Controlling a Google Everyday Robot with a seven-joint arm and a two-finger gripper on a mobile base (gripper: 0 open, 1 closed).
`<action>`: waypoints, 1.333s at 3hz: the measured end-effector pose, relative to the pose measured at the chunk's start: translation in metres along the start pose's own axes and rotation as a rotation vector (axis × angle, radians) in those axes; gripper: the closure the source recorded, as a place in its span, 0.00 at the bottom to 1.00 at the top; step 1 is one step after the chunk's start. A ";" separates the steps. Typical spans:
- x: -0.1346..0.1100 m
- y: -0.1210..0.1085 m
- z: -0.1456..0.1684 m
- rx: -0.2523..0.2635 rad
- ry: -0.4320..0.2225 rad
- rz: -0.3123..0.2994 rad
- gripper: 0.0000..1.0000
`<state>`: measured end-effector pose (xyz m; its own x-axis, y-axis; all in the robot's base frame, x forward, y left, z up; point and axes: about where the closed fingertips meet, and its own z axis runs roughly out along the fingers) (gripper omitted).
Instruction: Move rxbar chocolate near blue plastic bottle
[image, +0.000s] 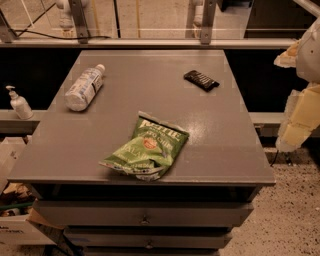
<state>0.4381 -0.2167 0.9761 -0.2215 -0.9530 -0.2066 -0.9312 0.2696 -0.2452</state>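
- Your gripper (300, 117) hangs beyond the right edge of the bench (225, 150), off the top. It is fully open.
- The rxbar (201, 80) lies flat near the far right corner, untouched.
- The bottle (85, 88) lies on its side near the far left corner, well apart from the rxbar.
- A chip bag (146, 147) lies at the middle of the front edge.

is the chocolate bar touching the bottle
Apart. The camera view shows a wide stretch of bare table between the chocolate bar and the bottle. The gripper hangs off the table's right side, touching neither.
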 end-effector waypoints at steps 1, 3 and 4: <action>0.000 0.000 0.000 0.000 0.000 0.000 0.00; -0.005 -0.030 0.029 0.093 -0.004 0.068 0.00; -0.008 -0.066 0.058 0.104 -0.032 0.157 0.00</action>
<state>0.5182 -0.2185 0.9394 -0.3507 -0.8939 -0.2791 -0.8508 0.4287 -0.3040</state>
